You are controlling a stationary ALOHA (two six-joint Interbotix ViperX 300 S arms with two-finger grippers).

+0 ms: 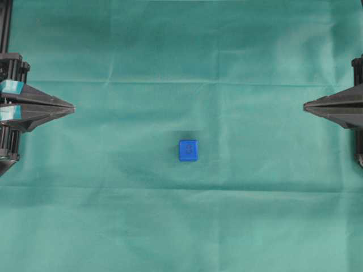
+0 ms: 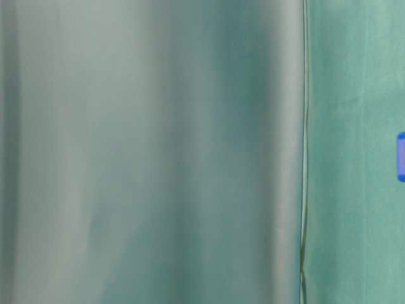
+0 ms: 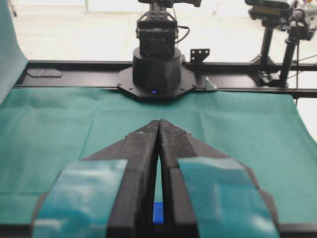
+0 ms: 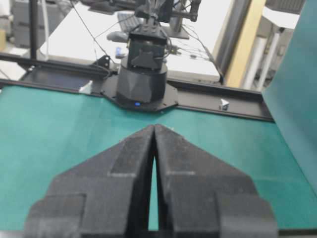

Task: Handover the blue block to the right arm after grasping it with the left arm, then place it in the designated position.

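Observation:
The blue block [image 1: 188, 150] lies alone on the green cloth near the middle of the overhead view, far from both grippers. A sliver of the blue block [image 3: 158, 214] shows through the slit between the left fingers, and the block's edge [image 2: 400, 157] shows at the right border of the table-level view. My left gripper [image 1: 72, 108], with teal pads, rests at the left edge, tips touching, holding nothing. My right gripper [image 1: 305, 105], all black, rests at the right edge, also shut and empty. In the wrist views the left gripper [image 3: 159, 122] and right gripper [image 4: 154, 127] show tips together. The designated position does not show.
Green cloth [image 1: 187, 51] covers the table, with faint creases. A blurred cloth fold [image 2: 152, 152] fills most of the table-level view. The opposite arm's base [image 3: 156, 74] stands beyond the cloth's far edge; the other base [image 4: 139, 84] likewise in the right wrist view.

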